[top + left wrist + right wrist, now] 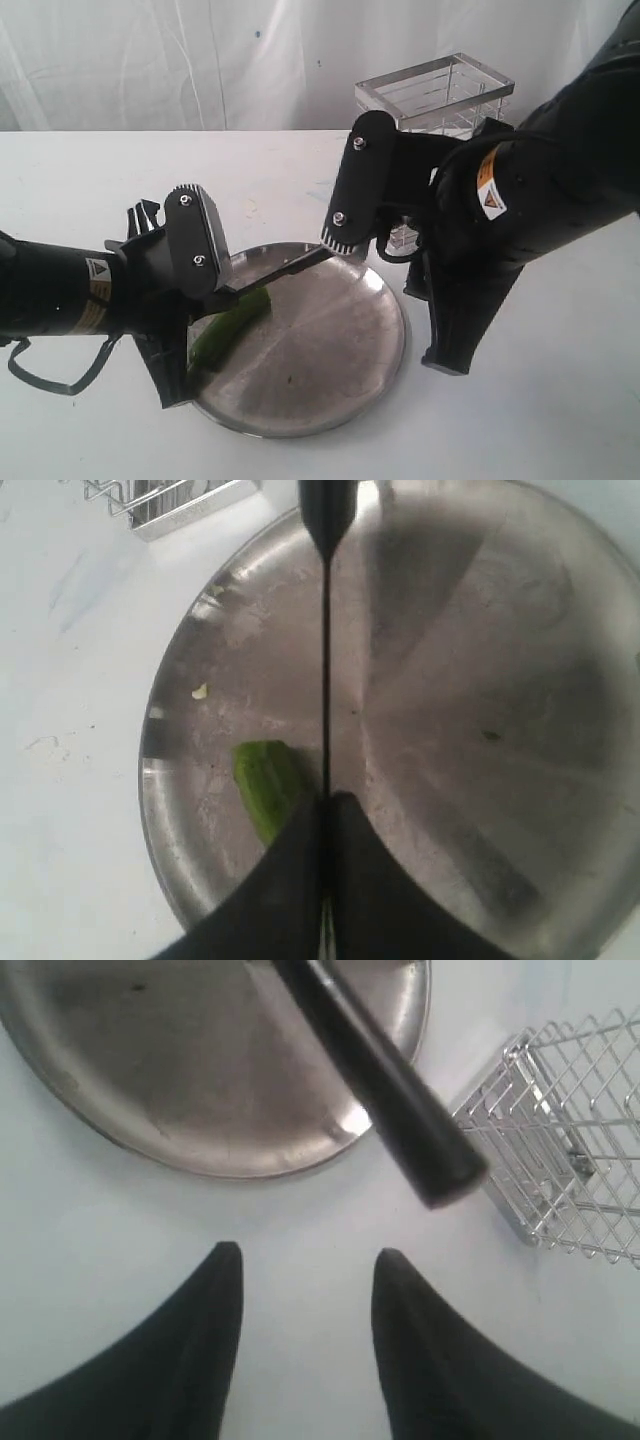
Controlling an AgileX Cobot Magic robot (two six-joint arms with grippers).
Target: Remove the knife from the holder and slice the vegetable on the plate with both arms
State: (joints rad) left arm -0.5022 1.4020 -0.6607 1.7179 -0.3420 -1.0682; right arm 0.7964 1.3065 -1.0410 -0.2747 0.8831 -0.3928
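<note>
A steel plate (330,390) sits on a white table (80,180), with a wire cutlery holder (436,95) standing behind it. The knife (290,266) is already out of the holder and hangs over the plate, so the step in hand looks like a handover or the start of the cut. A green vegetable (228,325) lies on the left part of the plate, just beside the blade.

The left pincer (325,815) has its two dark fingers pressed together on the thin blade, which the left wrist view shows edge-on as a black line running away across the plate. So the left pincer is clamped on the blade end of the knife.

In the right wrist view the right pincer (305,1260) has its fingers apart with only bare table between them. The black handle (385,1080) passes in front of them, free of the fingers, while in the side view that gripper sits close against the handle end.

As a judgement, the next move calls for the right arm to take a firm grip on the handle, so the left can let go of the blade and steady the vegetable
</note>
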